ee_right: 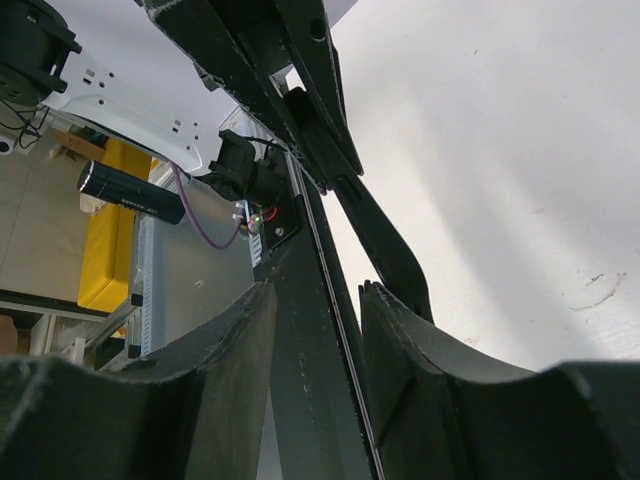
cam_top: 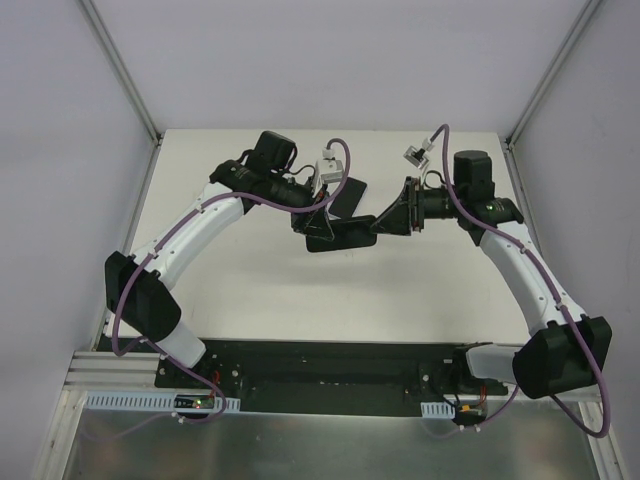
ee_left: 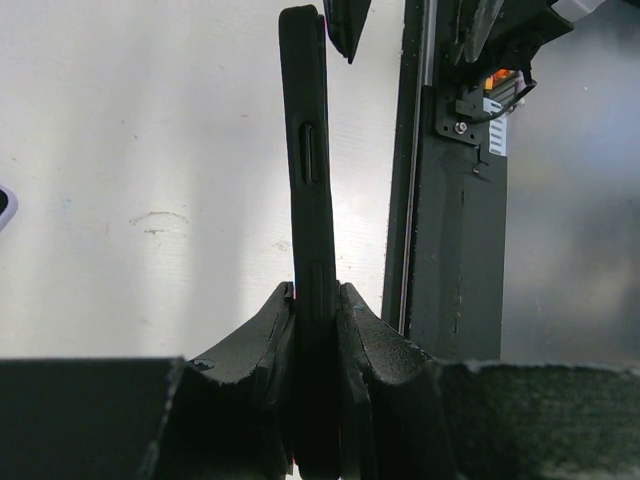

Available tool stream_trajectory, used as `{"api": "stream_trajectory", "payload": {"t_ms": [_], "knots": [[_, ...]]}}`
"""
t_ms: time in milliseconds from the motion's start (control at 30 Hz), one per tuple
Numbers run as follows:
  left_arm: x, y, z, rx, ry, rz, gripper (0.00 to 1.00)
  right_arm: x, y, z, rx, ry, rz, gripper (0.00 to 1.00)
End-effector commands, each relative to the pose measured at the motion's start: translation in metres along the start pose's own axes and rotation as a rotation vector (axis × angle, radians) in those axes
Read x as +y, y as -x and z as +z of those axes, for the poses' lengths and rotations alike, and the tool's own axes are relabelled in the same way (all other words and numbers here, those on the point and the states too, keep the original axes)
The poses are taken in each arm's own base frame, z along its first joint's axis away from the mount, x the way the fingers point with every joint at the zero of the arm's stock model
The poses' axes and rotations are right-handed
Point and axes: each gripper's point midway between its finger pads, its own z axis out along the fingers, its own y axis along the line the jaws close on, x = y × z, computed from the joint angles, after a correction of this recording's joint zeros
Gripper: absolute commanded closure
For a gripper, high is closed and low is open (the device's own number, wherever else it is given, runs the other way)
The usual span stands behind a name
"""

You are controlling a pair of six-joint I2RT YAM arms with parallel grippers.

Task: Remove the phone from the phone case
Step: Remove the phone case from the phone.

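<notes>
**Holding a phone case edge-on over the middle of the table**

Nearest the arm bases, a black mounting plate (cam_top: 330,375) is fixed along the near edge of the table (cam_top: 300,300). Parts of it are covered by the white arm links and their purple cables (cam_top: 150,265).

Further in, the left gripper (ee_left: 318,300) is seen clamped on the phone case (ee_left: 303,80). The lower end of the case is swallowed between the two fingers (ee_left: 250,345), whose pads are rough, dark and lumpy, like moulded foam. The case is held between the two grippers and is shown edge-on as a thin, matt black slab. A ribbed stretch is seen near the grip, and a long raised side button (ee_left: 311,153) higher up. Its broad faces are hidden from this angle, so whether the phone sits inside cannot be told.

The case is met from the opposite side by the right gripper (ee_right: 316,290). A gap is seen between its coarse dark fingers, but the dark shapes within that gap cannot be separated. Whether anything is pinched there cannot be told.

Just beyond the left gripper, a flat, glossy dark rectangle (cam_top: 348,195) with rounded corners is partly covered by the wrist. What it is cannot be made out.

Farthest off, the matt white tabletop is bounded by pale walls (cam_top: 300,60).
</notes>
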Motion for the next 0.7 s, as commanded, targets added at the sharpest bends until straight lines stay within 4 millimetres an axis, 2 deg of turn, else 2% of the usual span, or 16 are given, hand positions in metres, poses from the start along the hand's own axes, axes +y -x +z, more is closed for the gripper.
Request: {"api": "stream_trajectory", "payload": {"t_ms": [0, 333, 667], "knots": [[-0.0236, 0.0263, -0.0131, -0.092, -0.062, 0.074, 1.00, 0.0018, 0.0063, -0.0007, -0.006, -0.010, -0.056, 0.55], [-0.0179, 0.0231, -0.0098, -0.083, -0.057, 0.070, 1.00, 0.0108, 0.0079, -0.0089, 0.007, -0.055, -0.118, 0.55], [-0.0201, 0.0238, -0.0102, -0.086, -0.066, 0.067, 1.00, 0.0016, 0.0093, -0.0102, 0.007, -0.100, -0.135, 0.55]]}}
